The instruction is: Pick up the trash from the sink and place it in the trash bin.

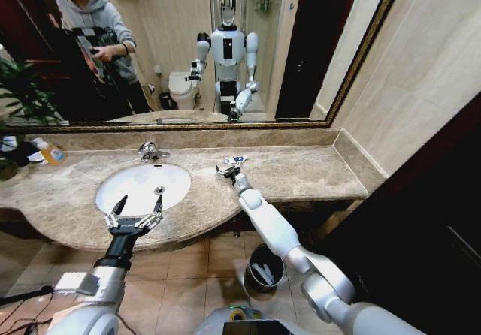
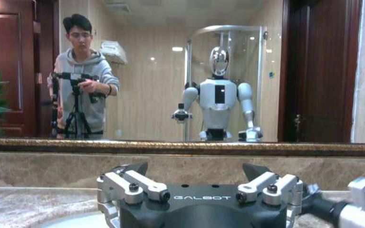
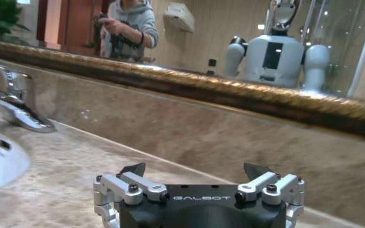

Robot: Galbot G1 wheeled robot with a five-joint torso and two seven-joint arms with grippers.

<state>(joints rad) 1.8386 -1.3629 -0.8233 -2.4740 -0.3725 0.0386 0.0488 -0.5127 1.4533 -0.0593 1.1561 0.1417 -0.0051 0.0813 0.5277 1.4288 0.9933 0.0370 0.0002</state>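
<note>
- Beige-brown marble formed the surface (image 1: 316, 173) below a wide mirror, mid-frame in the head view.
- One sink (image 1: 143, 187) sat left of centre, its basin looking bare.
- One small white-blue item (image 1: 235, 159) lay on the marble, centre frame, just beyond the right pincer (image 1: 228, 172), whose fingers were apart.
- One trash bin (image 1: 264, 268) stood on the floor, lower centre, with pale litter inside.
- Left pincer (image 1: 135, 213), fingers apart, hovered at the sink's near rim.
- Judged: mostly done; one piece left.
</note>
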